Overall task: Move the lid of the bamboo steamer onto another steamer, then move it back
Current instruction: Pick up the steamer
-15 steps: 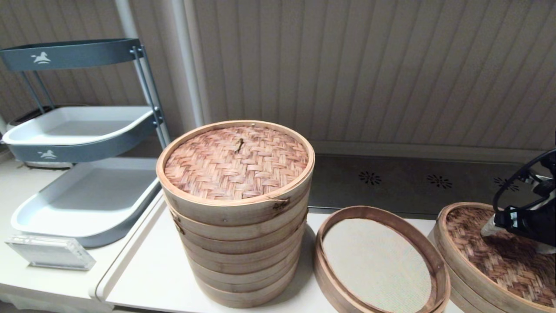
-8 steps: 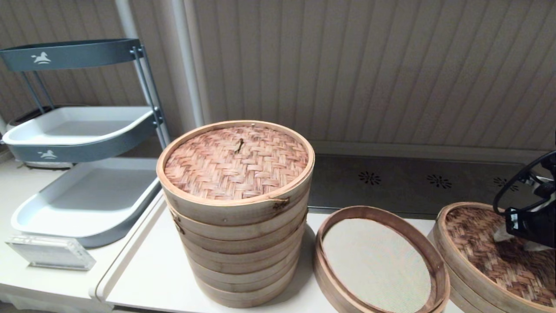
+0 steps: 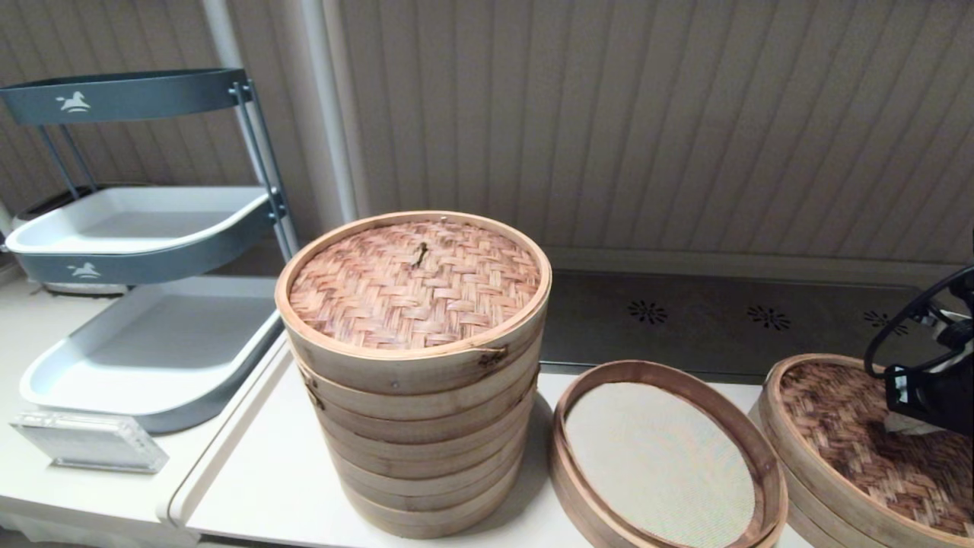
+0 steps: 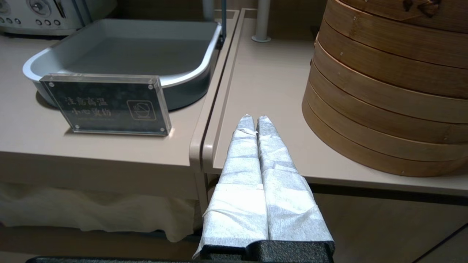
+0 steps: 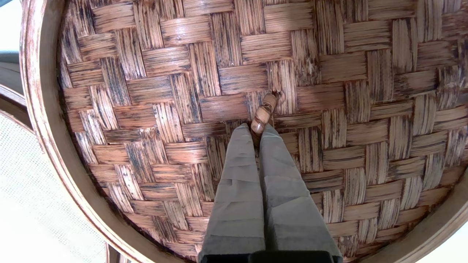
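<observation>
Right end effector [image 5: 257, 132] closed (pinching loop [image 5: 264, 113]), lid [image 3: 860, 434] seated

The head camera looks forward and down from above the counter [image 3: 251, 472], taking in the tiered tray rack [image 3: 137, 228] at the left, the tall stack of steamers [image 3: 415, 365] in the middle and the ribbed wall behind. The left wrist camera sits low, just off the counter's front edge, facing along its wrapped fingers [image 4: 256, 168] toward the same stack [image 4: 387, 91] and the rack's bottom tray [image 4: 124, 54]; both of these it shares with the head view. The right wrist camera hangs very close over the dark woven lid [image 5: 329, 109], looking almost straight down, so the lid [image 3: 860, 426] fills its view. A sliver of the cream liner [image 5: 33, 190] there matches the low steamer [image 3: 662, 457] seen from the head.
</observation>
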Motion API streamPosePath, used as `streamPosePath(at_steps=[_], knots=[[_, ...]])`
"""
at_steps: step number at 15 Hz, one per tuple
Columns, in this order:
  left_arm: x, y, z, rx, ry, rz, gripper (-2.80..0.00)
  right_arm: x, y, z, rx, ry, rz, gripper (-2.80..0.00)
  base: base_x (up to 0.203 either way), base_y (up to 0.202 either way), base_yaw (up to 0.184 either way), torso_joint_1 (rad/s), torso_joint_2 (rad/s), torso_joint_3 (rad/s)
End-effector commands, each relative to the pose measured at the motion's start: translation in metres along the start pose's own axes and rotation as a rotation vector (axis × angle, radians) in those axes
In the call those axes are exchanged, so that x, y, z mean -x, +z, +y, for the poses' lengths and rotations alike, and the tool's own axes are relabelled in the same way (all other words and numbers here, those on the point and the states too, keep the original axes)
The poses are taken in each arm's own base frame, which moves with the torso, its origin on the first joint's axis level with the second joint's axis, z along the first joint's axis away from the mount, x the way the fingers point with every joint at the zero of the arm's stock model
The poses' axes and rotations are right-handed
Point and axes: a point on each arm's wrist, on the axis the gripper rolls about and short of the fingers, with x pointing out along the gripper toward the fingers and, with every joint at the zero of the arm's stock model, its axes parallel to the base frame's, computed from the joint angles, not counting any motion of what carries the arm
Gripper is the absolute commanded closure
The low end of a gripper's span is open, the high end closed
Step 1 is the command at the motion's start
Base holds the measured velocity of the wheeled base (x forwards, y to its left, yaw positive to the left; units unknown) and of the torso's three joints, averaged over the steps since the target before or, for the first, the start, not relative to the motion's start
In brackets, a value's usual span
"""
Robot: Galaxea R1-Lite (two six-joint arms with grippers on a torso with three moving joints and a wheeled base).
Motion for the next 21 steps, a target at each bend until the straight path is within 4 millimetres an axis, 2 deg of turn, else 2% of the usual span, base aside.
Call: streamPosePath(at_steps=[1, 6, 17, 21], knots=[[0.000, -0.001, 0.000, 0.000, 0.000, 0.003, 0.00, 0.002, 0.001, 0.000, -0.001, 0.002, -0.007, 0.00, 0.000, 0.000, 0.000, 0.000, 0.00, 0.000], [0.000, -0.001, 0.000, 0.000, 0.000, 0.003, 0.00, 0.021, 0.001, 0.002, 0.004, 0.010, -0.074, 0.00, 0.000, 0.000, 0.000, 0.000, 0.00, 0.000], [0.000, -0.001, 0.000, 0.000, 0.000, 0.003, 0.00, 0.045, -0.001, 0.008, 0.023, 0.024, -0.151, 0.00, 0.000, 0.000, 0.000, 0.000, 0.00, 0.000], [0.000, -0.001, 0.000, 0.000, 0.000, 0.003, 0.00, 0.040, -0.002, 0.009, 0.025, 0.025, -0.132, 0.00, 0.000, 0.000, 0.000, 0.000, 0.00, 0.000]])
